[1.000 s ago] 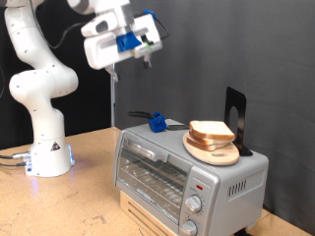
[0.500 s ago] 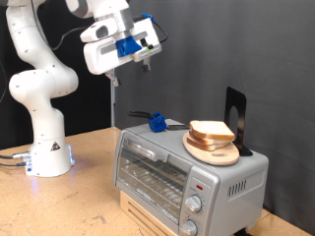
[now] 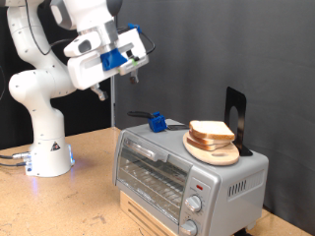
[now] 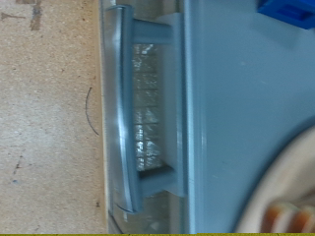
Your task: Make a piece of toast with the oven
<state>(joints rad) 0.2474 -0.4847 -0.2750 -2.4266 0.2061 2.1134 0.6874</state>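
Note:
The silver-grey oven (image 3: 187,175) stands at the exterior view's lower right with its glass door shut. A stack of pale slices of toast (image 3: 211,130) lies on a round wooden board (image 3: 215,150) on the oven's top. My gripper (image 3: 135,61) hangs in the air above and to the exterior view's left of the oven, touching nothing. Nothing shows between its fingers. The wrist view looks down on the oven's bar handle (image 4: 122,108), glass door (image 4: 150,108) and flat top (image 4: 246,98). No fingers show in the wrist view.
A blue block with a black handle (image 3: 155,122) lies on the oven's top. A black stand (image 3: 234,116) rises behind the board. The oven sits on a pale wooden crate (image 3: 148,211). The robot's white base (image 3: 44,147) stands on the wooden table (image 3: 59,202).
The gripper has moved down and towards the exterior view's left, and has tilted. The oven, board and toast have not moved.

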